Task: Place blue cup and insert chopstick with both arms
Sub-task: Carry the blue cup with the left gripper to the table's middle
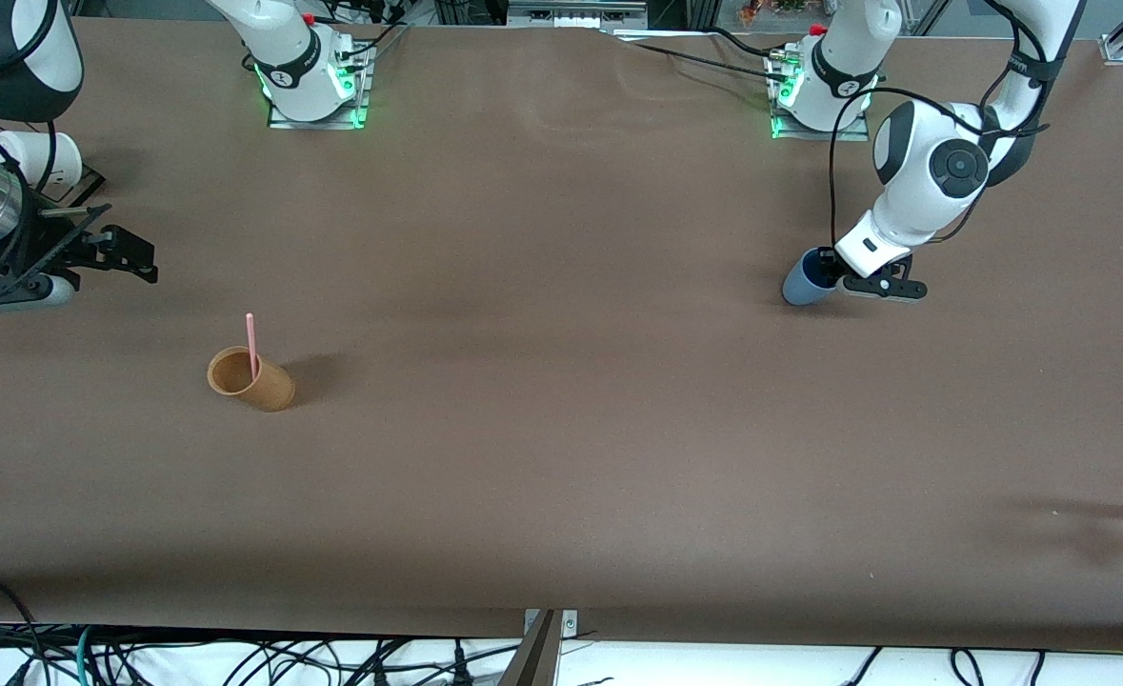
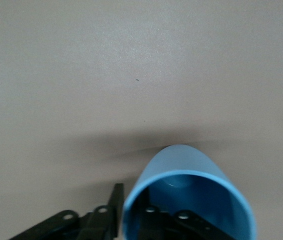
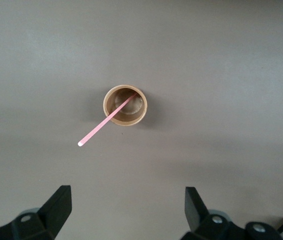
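Table (image 1: 561, 457) covered in plain brown matting fills the scene, with cables trailing along its edge closest to the front camera and the two arm bases glowing green at the top of the front view. Toward the left arm's end, the left gripper (image 1: 842, 278) is down at the table, its fingers closed over the rim of the blue cup (image 1: 806, 278), one finger inside and one outside the wall. The cup looks empty inside. Toward the right arm's end, the right gripper (image 3: 126, 212) hangs high with its fingers spread wide, holding nothing. Straight below it stands a brown cup (image 3: 125, 105), upright, with the pink chopstick (image 3: 104, 122) leaning in it, its upper end sticking out past the rim.
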Robot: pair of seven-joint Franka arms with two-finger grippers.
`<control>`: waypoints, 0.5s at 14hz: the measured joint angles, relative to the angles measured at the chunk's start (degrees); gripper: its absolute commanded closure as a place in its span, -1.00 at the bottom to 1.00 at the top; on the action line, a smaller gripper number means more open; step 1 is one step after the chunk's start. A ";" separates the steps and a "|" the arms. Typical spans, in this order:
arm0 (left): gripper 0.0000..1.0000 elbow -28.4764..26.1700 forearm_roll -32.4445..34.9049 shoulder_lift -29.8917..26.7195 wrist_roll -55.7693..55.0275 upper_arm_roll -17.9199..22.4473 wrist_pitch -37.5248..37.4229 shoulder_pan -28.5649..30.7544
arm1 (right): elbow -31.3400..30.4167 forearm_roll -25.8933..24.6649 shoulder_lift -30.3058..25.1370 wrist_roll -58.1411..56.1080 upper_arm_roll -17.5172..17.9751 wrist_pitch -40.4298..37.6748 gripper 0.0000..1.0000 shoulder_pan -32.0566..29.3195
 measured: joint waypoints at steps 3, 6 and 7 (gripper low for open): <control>1.00 1.34 -0.01 -0.35 -0.65 -0.01 -1.29 -0.36 | 0.00 0.00 0.00 0.00 0.00 0.00 -0.99 0.01; 1.00 5.41 -0.01 -0.55 -0.95 -0.07 -5.72 -1.70 | 0.00 0.00 0.00 0.00 0.00 0.00 -0.99 0.01; 1.00 7.61 -0.01 -0.69 -1.09 -0.08 -7.81 -2.57 | 0.00 0.00 0.01 0.00 0.00 0.00 -0.99 0.01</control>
